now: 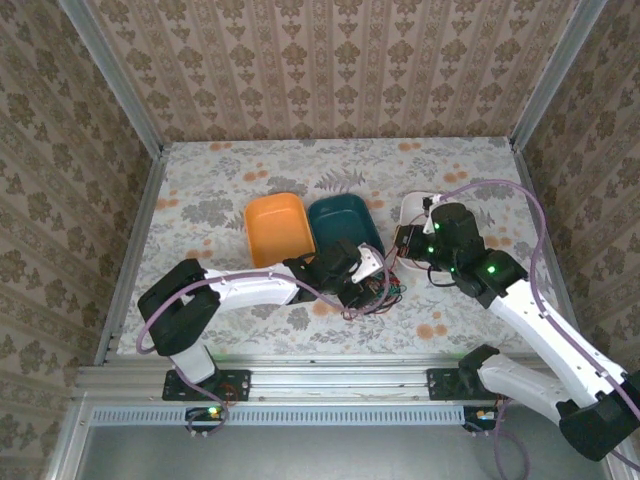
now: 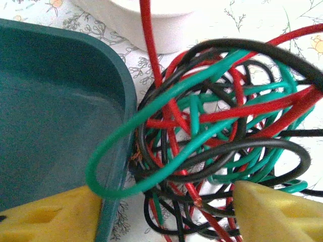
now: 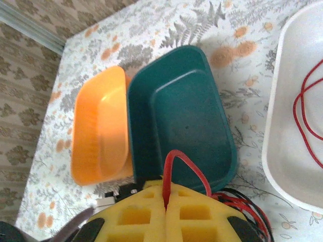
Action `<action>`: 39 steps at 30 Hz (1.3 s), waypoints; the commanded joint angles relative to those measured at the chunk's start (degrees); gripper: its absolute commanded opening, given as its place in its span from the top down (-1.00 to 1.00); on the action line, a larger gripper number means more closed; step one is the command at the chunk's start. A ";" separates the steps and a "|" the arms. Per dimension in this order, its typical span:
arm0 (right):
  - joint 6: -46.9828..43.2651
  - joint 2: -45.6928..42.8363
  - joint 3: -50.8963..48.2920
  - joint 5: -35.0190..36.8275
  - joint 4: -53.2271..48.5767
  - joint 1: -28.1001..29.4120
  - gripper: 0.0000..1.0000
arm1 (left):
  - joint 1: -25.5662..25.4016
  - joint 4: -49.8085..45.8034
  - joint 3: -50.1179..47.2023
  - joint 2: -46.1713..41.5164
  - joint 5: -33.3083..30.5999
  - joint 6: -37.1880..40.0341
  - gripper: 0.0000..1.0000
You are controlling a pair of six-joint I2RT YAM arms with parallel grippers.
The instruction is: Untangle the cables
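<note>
Yellow fingers (image 2: 275,212) of the left gripper (image 2: 161,222) stand apart at the bottom corners of its wrist view. They straddle the lower edge of the cables (image 2: 217,126), a loose ball of red, green and black wires lying on the table (image 2: 252,20) just beside the rim of the teal bin (image 2: 128,101) at the left of the frame. One green loop (image 2: 101,171) bulges out across that rim. The right gripper (image 3: 166,204), low centre in its own view, has its yellow pads pressed together on a red cable (image 3: 167,174) that arches up out of the seam. Beyond it sit the teal bin, an orange bin (image 3: 96,126) to its left, and a white bin (image 3: 282,126) at the right edge with a red strand (image 3: 298,121) inside. The wires look light, limp and smooth-jacketed, so they likely slip past one another yet catch at crossings, and the whole ball would probably drag along if pulled. A free outer loop or an end seems a better hold than the dense middle.
</note>
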 commanded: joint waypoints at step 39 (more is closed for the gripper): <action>-14.13 2.82 15.30 14.64 9.31 -13.14 1.00 | -0.59 1.31 -1.31 -4.94 -7.93 -0.62 0.24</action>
